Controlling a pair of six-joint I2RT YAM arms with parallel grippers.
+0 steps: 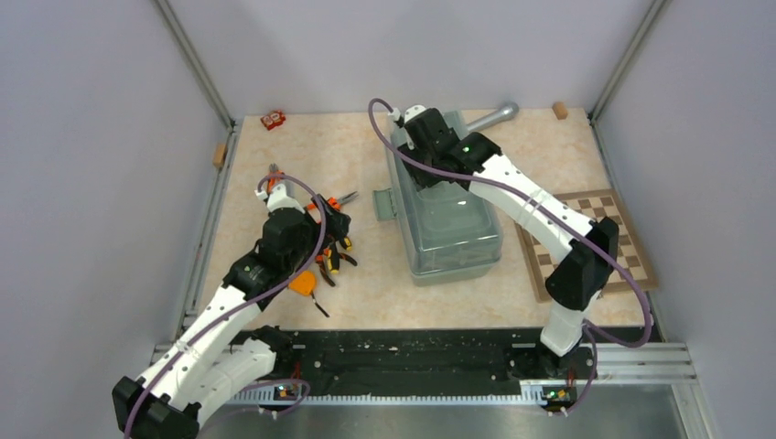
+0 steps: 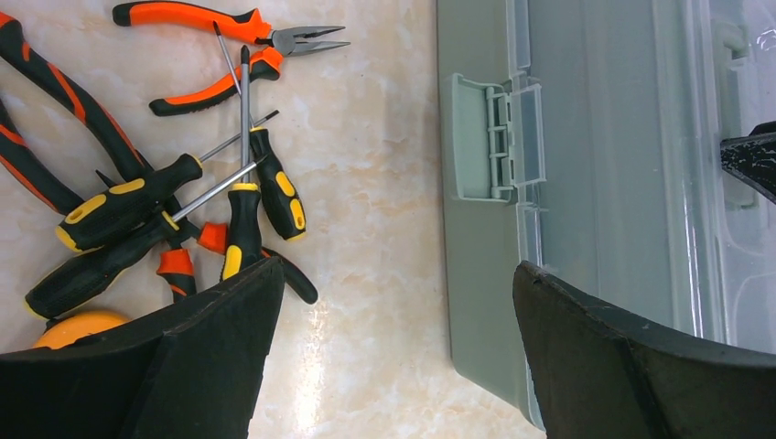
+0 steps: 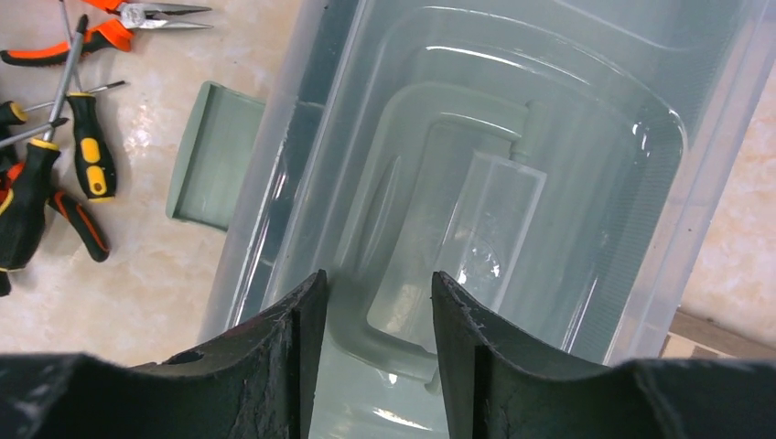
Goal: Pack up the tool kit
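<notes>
From where I stood, the packing had hardly begun. The sage-green toolbox (image 1: 448, 219) sat in the middle of the table (image 1: 366, 165) with its translucent lid (image 3: 549, 137) down. As far as I could see through the plastic, nothing lay inside. One green latch (image 2: 476, 137) on the side facing the tools was flipped outward, which I took to mean the box was being opened rather than closed. All the tools were outside it, heaped on the table to its left. The orange-handled pliers (image 2: 229, 46) lay at the edge of the pile, the black-and-yellow screwdrivers (image 2: 274, 187) were crossed over one another, and the small orange tape measure (image 2: 78, 325) sat just beside them. The left gripper (image 2: 398, 274) hung over the heap of tools, its jaws as wide as they would go and holding nothing. The right gripper (image 3: 377, 279) was over the far end of the lid with its jaws about half apart. I saw nothing clamped between them and could not tell whether they touched the plastic. The chessboard (image 1: 595, 238) and the grey metal cylinder (image 1: 494, 114) lay off to the side, no part of the job. I judged that the lid had yet to be lifted and that every tool remained to be carried in.
</notes>
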